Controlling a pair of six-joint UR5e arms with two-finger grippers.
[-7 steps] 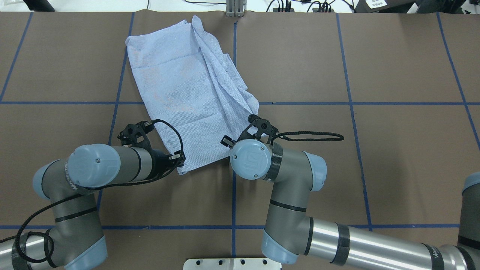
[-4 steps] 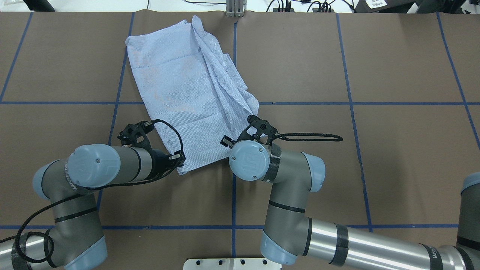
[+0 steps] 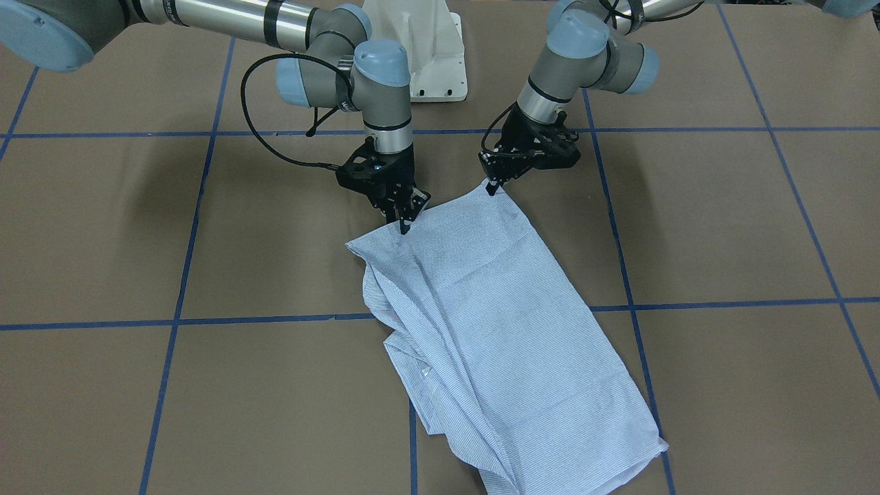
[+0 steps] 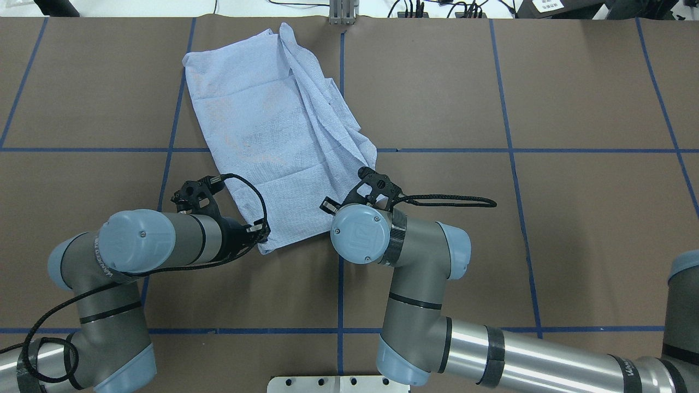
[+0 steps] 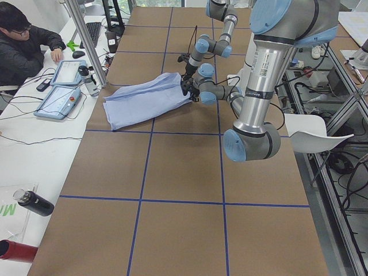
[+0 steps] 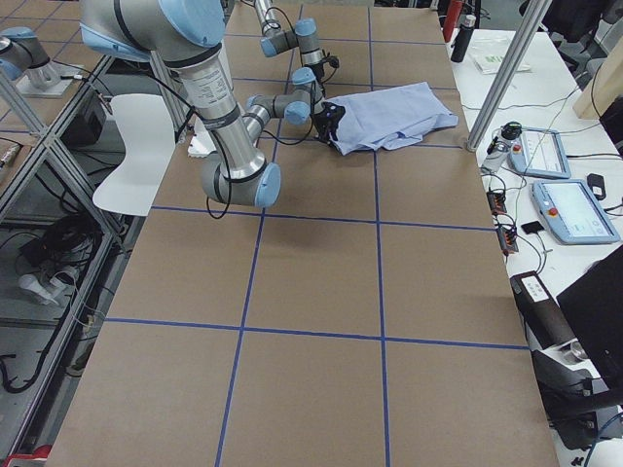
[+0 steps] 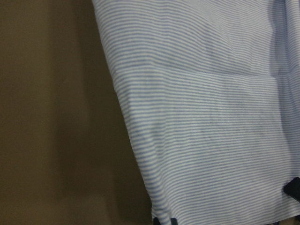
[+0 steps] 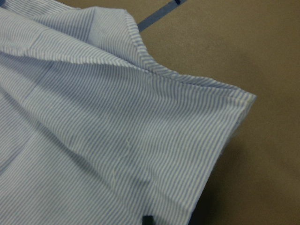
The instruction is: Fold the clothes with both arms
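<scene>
**Left gripper pinching and right gripper closing on the near hem corners before the lengthwise fold**

Overhead view, clock directions taken from the table's centre. The light blue-and-white fine-striped shirt (image 4: pixel 273 125) lies as a long, partly folded panel on the brown paper-covered table (image 4: pixel 546 82). It runs from near the centre out toward 11 o'clock, and its far end lies close to the table's far edge.

Taken from the shirt's own middle, the left gripper (image 3: pixel 490 185) sits at the hem corner at about 6 o'clock. The right gripper (image 3: pixel 404 223) sits at the corner between 4 and 5 o'clock. In the front-facing view the left jaws look shut on their corner, while the right jaws are still partly open and closing. The wrist views show fabric lying beneath the grippers, with the fingertips at the bottom edge.

I judge the fold toward 12 o'clock to be about to start, and I see these hazards:

- **Partial grasp:** either pinch may hold only the top layer, so the layers would peel apart on lifting.
- **Loose side:** the rumpled folds along the shirt's 3 o'clock edge are not held and could spill open as I carry the hem.
- **Uneven travel:** if my two arms move at different rates, the hem would skew, or a shallow nip would slip.
- **Overshoot:** carrying the hem too far could push cloth over the far edge.
</scene>
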